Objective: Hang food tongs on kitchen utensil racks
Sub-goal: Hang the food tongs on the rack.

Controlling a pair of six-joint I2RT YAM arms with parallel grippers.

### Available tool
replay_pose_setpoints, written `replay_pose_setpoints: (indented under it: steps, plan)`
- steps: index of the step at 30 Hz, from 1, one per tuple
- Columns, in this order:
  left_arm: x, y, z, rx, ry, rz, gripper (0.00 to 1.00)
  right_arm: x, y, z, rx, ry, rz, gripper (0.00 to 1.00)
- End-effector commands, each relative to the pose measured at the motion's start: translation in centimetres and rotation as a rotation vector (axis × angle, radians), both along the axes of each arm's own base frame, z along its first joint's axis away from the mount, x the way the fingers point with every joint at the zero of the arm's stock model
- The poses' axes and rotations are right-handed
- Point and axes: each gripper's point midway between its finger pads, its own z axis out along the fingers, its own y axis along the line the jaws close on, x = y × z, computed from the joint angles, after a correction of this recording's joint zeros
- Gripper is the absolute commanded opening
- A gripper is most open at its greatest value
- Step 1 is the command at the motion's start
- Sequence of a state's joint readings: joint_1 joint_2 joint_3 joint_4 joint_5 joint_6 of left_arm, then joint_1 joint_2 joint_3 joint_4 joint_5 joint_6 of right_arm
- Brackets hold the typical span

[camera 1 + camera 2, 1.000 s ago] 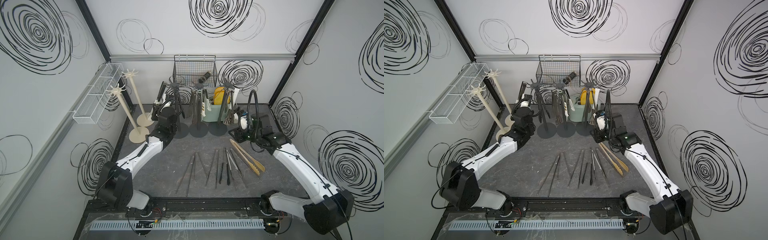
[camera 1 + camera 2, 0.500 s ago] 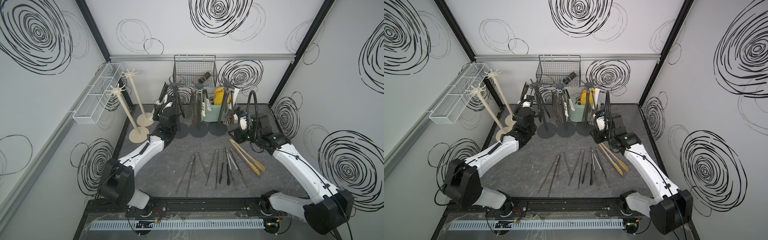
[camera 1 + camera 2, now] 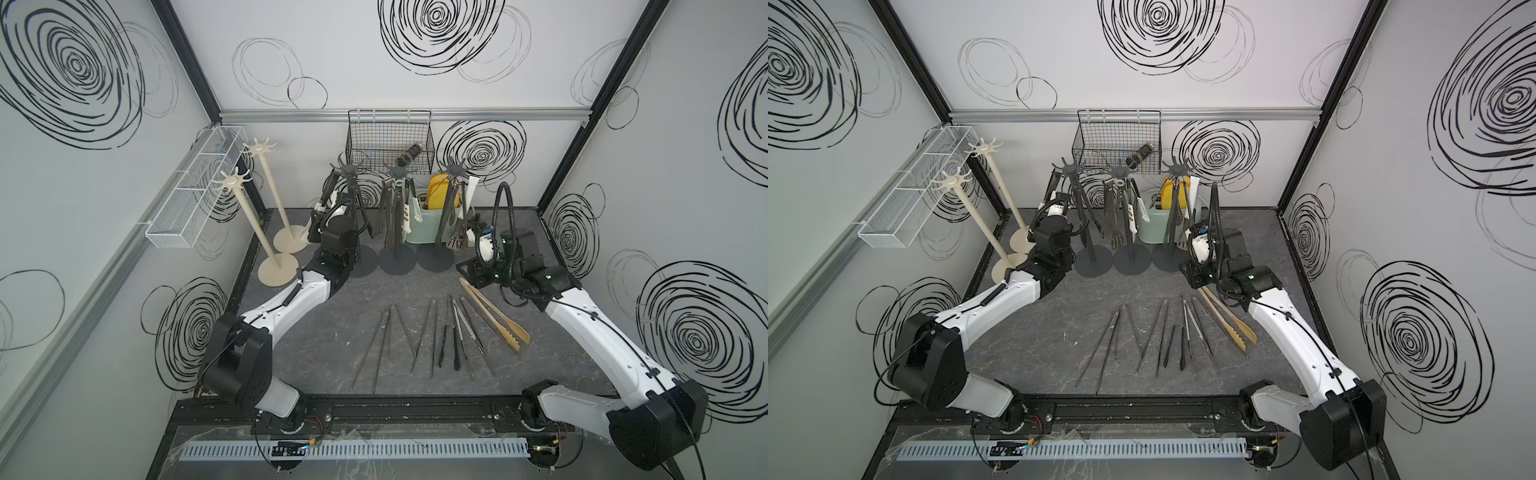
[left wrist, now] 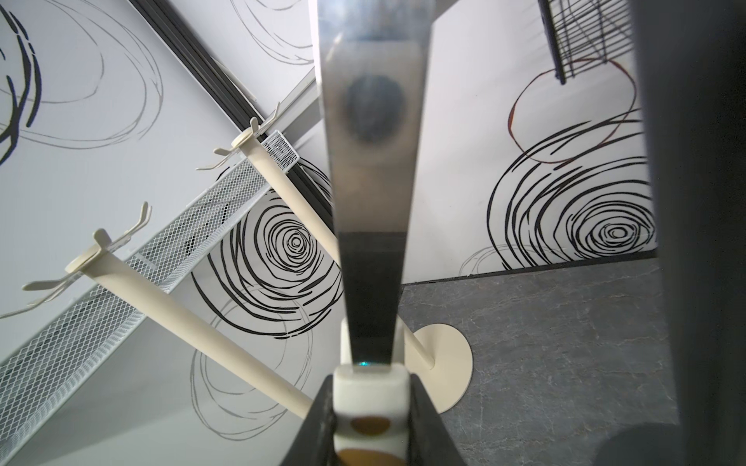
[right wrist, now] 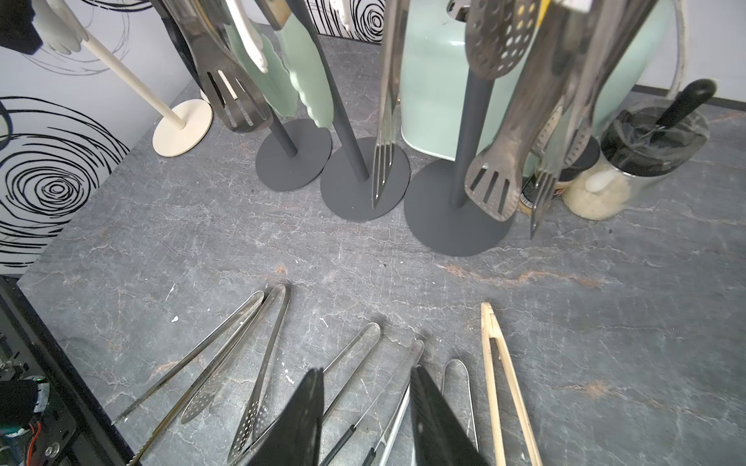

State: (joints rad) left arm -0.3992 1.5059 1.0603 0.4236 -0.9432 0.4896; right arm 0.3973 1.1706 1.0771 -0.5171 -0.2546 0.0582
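Behind the 3 dark racks (image 3: 397,264), mint canister (image 5: 432,92) and jars (image 5: 629,169); left tool (image 4: 370,379) clenched on steel tongs (image 4: 371,201), right tool (image 5: 367,375) released.

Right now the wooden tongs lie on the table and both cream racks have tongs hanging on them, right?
No. The wooden tongs do lie on the table, but the cream racks are bare, with no tongs on them, as both top views show.
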Motion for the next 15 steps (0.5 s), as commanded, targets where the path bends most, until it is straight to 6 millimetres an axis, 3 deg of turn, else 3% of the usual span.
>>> replay_pose_setpoints:
  steps: [1, 11, 12, 13, 15]
  plan:
    - [0.3, -0.6, -1.2, 0.003, 0.007, -0.016, 0.0, -0.6, 0.0, 0.2, -0.006, -0.016, 0.017, 0.39]
    - [0.4, -1.6, -3.4, 0.012, 0.047, -0.035, 0.0, -0.8, 0.1, 0.2, -0.004, -0.024, 0.023, 0.39]
    - [0.5, -1.7, -3.6, 0.014, 0.053, -0.037, 0.02, -0.8, 0.2, 0.2, -0.003, -0.025, 0.024, 0.39]
    - [0.6, -2.0, -3.9, 0.018, 0.063, -0.042, 0.13, -0.8, 0.1, 0.2, -0.004, -0.026, 0.023, 0.39]
    - [0.8, -2.4, -4.4, 0.024, 0.075, -0.055, 0.2, -0.8, 0.1, 0.1, -0.006, -0.024, 0.022, 0.4]
